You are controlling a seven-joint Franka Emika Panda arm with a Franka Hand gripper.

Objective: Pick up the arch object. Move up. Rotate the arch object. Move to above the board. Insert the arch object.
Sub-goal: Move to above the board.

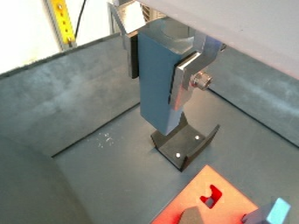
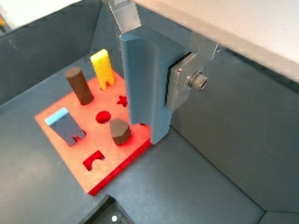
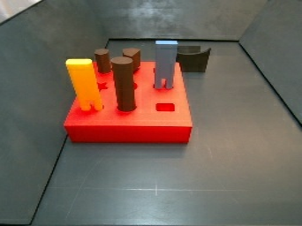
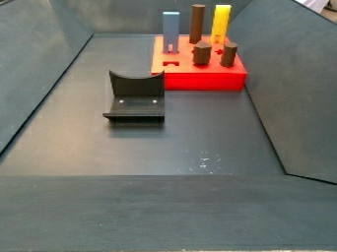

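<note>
Grey bench floor with grey walls all round. In a wrist view, the gripper (image 1: 163, 83) hangs above the floor over the fixture (image 1: 184, 145). A silver finger (image 1: 187, 74) with a screw lies against a tall blue-grey slab, and I cannot tell whether the fingers are apart or together. A corner of the board (image 1: 193, 206) shows, with a pale blue piece on it. In a wrist view, the gripper (image 2: 149, 83) is over the board's (image 2: 117, 162) edge. The arch (image 2: 66, 127) stands upright in the board, apart from the fingers, near a yellow peg (image 2: 103, 67) and two brown pegs (image 2: 79, 86). In a side view, no gripper shows. The arch (image 3: 165, 66) stands legs down at the board's (image 3: 130, 131) right edge, just in front of the fixture (image 3: 192, 58), with the yellow peg (image 3: 80, 84) well apart at the near corner. In a side view, the arch (image 4: 171, 27) is upright on the board (image 4: 204, 79), and the fixture (image 4: 134, 95) sits on the floor near the board.
</note>
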